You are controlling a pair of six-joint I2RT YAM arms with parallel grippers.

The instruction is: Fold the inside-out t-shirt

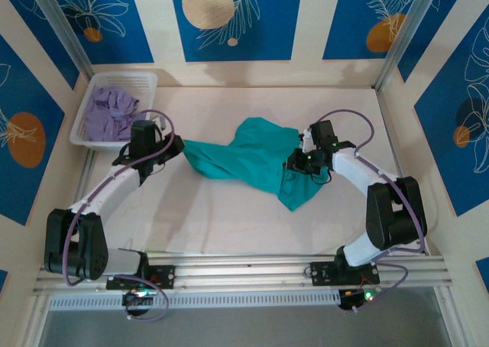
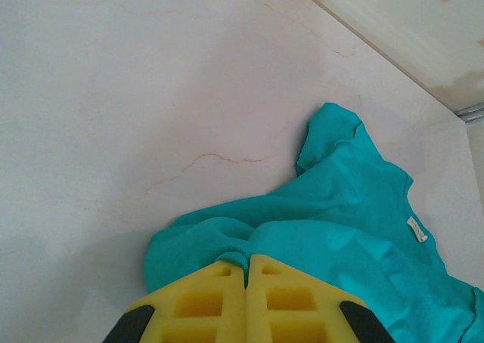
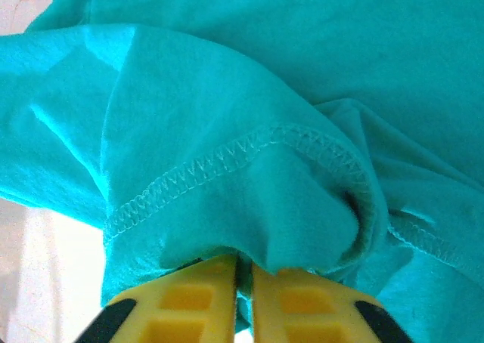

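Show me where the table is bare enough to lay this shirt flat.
The widest bare table lies between the t-shirt and the near rail. A narrower strip runs beyond the shirt to the back wall, right of the basket. It is crowded in the middle, where the left gripper and right gripper pinch the shirt.

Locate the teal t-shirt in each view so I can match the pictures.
Top external: t-shirt in the middle of the table, between left gripper and right gripper.
Left wrist: lower right, one end pinched in the left gripper.
Right wrist: centre and top, stitched hem above the right gripper.
Shared landmark: the pale table under it.
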